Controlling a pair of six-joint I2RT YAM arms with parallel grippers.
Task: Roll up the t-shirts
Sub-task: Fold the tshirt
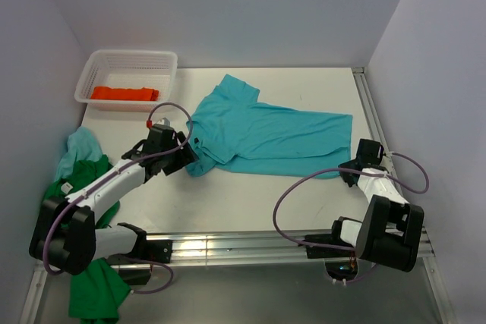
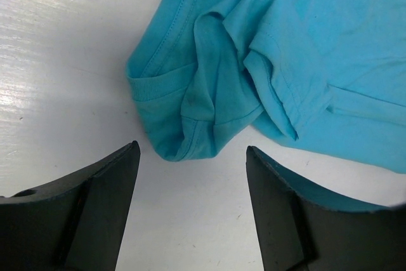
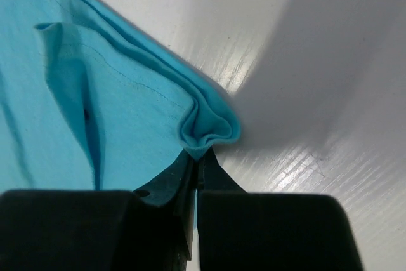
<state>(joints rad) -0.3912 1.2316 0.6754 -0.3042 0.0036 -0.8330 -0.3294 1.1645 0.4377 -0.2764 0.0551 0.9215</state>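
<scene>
A turquoise t-shirt (image 1: 266, 134) lies folded lengthwise across the middle of the table, collar end to the left. My left gripper (image 1: 186, 158) is open just short of that bunched collar end (image 2: 190, 106); its fingers (image 2: 101, 201) rest low over bare table with nothing between them. My right gripper (image 1: 349, 172) is shut on the shirt's hem corner (image 3: 209, 128) at the right end, the cloth puckered at the fingertips. A second turquoise t-shirt (image 1: 80, 146) and a bright green one (image 1: 83, 184) lie heaped at the left edge. An orange-red t-shirt (image 1: 125, 93) lies in the basket.
The white mesh basket (image 1: 129, 55) stands at the back left corner. More green cloth (image 1: 95, 294) hangs over the near left edge beside the left arm's base. A metal rail (image 1: 228, 244) runs along the front, and walls close in the table on three sides.
</scene>
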